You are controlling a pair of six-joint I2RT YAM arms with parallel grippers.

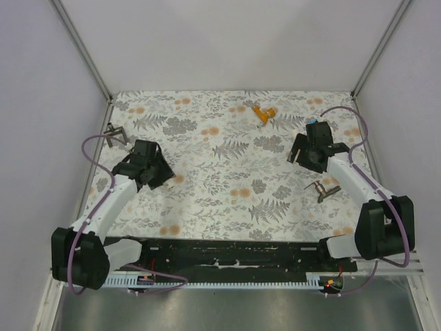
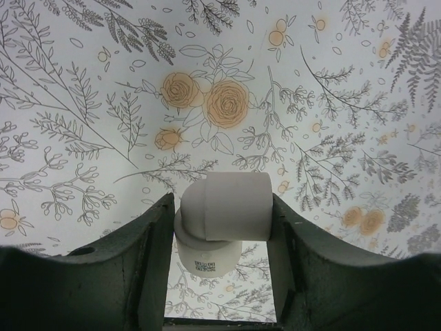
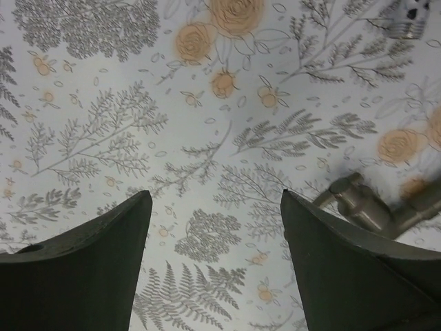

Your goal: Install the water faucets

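An orange water faucet (image 1: 264, 113) lies on the floral cloth near the back, left of and beyond my right gripper (image 1: 303, 160). That gripper (image 3: 215, 195) hangs open over the cloth with nothing between its fingers. My left gripper (image 1: 157, 174) is at the left side of the table. In the left wrist view it (image 2: 222, 203) is shut on a white elbow pipe fitting (image 2: 227, 207), clamped across its upper barrel, with the collared end bearing a small printed code pointing down. The orange faucet does not show in either wrist view.
One dark metal angled lever piece (image 1: 116, 134) lies at the left edge. Another (image 1: 324, 189) lies beside the right arm, and it shows next to the right finger (image 3: 362, 203). A blurred metallic end (image 3: 406, 17) sits at that view's top right. Walls (image 1: 41, 103) enclose the table.
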